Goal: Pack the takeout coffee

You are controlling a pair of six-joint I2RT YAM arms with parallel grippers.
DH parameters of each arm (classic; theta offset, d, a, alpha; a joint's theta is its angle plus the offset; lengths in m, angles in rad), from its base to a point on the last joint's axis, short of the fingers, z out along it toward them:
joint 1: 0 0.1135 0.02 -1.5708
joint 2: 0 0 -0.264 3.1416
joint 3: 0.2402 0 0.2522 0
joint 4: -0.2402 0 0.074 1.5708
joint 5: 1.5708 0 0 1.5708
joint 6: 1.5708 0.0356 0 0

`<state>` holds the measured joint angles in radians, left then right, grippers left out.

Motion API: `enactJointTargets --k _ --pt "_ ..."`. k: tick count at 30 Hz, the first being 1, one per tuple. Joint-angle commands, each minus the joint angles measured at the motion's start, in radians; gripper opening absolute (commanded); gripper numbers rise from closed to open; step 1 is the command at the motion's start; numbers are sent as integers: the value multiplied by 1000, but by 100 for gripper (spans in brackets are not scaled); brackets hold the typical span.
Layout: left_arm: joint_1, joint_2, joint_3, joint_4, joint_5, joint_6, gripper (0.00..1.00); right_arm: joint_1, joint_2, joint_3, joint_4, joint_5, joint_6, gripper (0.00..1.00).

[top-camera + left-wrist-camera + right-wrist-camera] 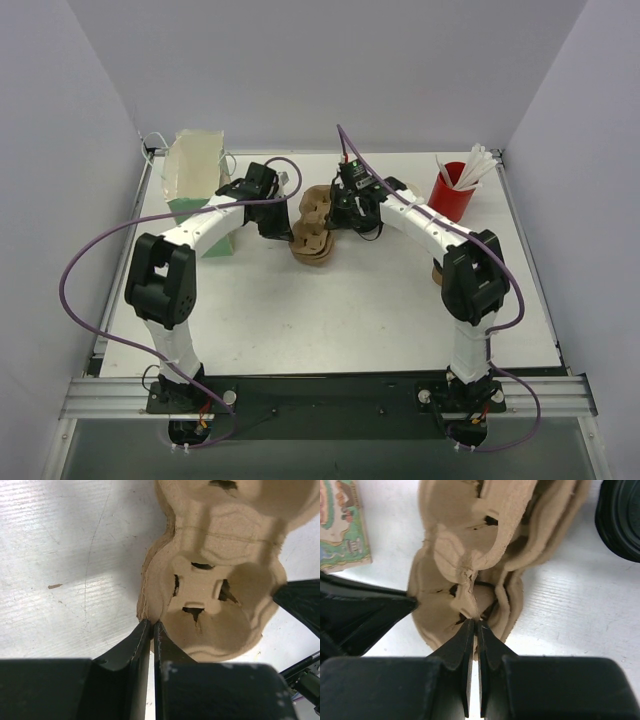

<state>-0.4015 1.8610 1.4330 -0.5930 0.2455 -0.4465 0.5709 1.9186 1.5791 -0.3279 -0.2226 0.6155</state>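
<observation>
The left gripper (151, 624) has its two fingers pressed almost together, clamped on the thin rim of the stack of pulp cup carriers (220, 580) that spreads out ahead of and to the right of its tips. The right gripper (474, 622) meets the same stack from the opposite side. Its fingers are closed on a torn, upright ridge of pulp directly at their tips, and the top layer curls up just ahead of them. Each wrist view shows the other tool: one of the right gripper's fingers (300, 600) pokes in on the left gripper's right, and the left gripper's fingers (370, 615) touch the stack on the right gripper's left. The takeout coffee (622, 515) shows only as a round black lid ahead and right of the right gripper, beside the stack and clear of both tools. A printed bag (340, 525) lies ahead and left of that gripper on the white table (60, 555).
</observation>
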Motion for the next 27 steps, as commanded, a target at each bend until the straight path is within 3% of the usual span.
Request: enactJointTargets --k 1,14,17,19,22,27 --pt "-13 -56 14 33 -5 28 0 -2 40 56 -83 34 -11 0" --pt "-22 -57 6 39 -26 34 0 -9 -7 -11 18 14 20 0" --pt "-23 -82 -9 61 -34 35 13 -16 -30 -36 55 9 21 0" --pt "-22 -88 -5 59 -40 37 29 -28 -41 -45 72 -15 29 0" --pt "-19 -100 0 56 -58 46 40 -45 -55 -63 127 -47 41 0" --pt "-13 -121 9 56 -83 49 49 -63 -63 -51 176 -92 55 0"
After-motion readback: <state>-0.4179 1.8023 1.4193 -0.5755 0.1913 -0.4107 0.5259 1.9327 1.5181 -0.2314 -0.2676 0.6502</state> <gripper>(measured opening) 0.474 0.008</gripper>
